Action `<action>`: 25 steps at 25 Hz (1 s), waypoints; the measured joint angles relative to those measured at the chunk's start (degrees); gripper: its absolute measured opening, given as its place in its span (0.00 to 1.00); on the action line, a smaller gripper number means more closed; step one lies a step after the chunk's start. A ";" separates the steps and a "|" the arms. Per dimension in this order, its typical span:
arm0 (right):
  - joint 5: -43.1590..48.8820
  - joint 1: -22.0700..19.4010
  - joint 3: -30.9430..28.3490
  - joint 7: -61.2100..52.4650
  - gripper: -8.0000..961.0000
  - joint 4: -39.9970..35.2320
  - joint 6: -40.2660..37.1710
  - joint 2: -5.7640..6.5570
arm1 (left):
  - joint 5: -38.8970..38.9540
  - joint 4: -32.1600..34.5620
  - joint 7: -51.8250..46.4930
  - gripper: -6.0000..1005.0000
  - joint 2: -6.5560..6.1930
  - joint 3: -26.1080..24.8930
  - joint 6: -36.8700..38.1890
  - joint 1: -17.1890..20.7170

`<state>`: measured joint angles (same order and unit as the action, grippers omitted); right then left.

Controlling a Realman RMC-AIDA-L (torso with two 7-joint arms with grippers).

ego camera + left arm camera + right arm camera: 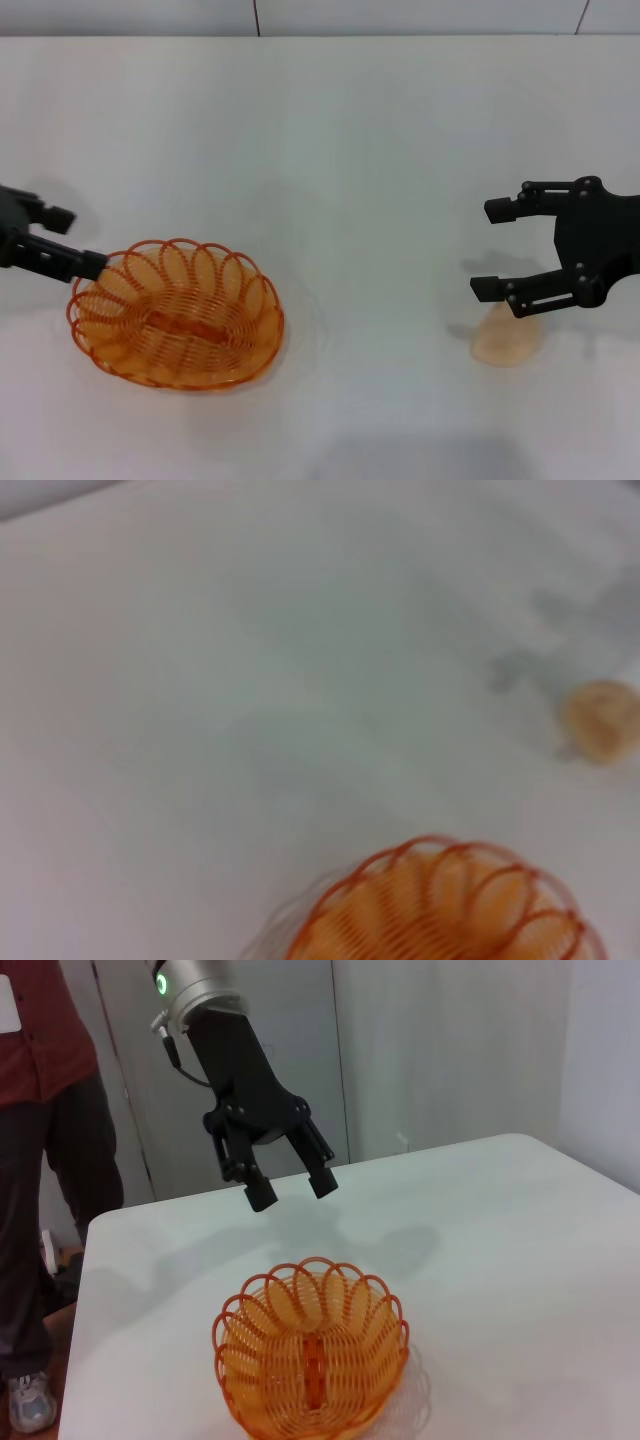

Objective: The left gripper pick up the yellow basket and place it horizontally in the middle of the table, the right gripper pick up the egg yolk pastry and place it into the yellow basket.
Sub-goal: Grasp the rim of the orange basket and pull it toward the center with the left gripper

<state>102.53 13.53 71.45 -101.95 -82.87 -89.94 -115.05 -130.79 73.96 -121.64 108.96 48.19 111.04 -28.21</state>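
Orange translucent wire, looped into a scalloped rim, forms the shallow oval yellow basket, which sits on the plain white counter off to the robot's left of its middle. The black two-finger left gripper hovers just beyond the basket's outer rim, its fingers spread apart and holding nothing; the right wrist view shows it raised above the rim, not yet touching.

Well apart from the basket, on its right, lies the small pale cream-peach egg yolk pastry. The black right gripper hangs open just above it, waiting.

The step in hand looks like the basket grasp. To do it well, the left gripper should drop so one finger goes inside a rim loop and the other outside, then close firmly on the wire wall. Thin springy plastic may flex or slip, so a deep bite helps. Lifting low and level should keep the basket from swinging before it is set down flat at mid-counter.
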 joint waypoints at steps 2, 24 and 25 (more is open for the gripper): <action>-0.03 0.26 0.00 0.00 0.91 0.04 0.02 0.00 | -2.63 0.00 -1.67 0.85 -0.39 -0.63 0.04 -0.45; -1.39 0.71 0.62 -0.23 0.91 0.25 0.31 -0.08 | -20.11 -11.74 -11.15 0.82 2.97 -1.22 -7.08 -5.89; -1.41 0.71 0.63 -0.23 0.91 0.26 0.31 -0.09 | -20.44 -11.85 -11.83 0.82 3.01 -1.23 -7.46 -5.96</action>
<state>101.12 14.24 72.07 -102.18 -82.61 -89.63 -115.14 -151.23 62.11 -133.47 111.96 46.97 103.58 -34.17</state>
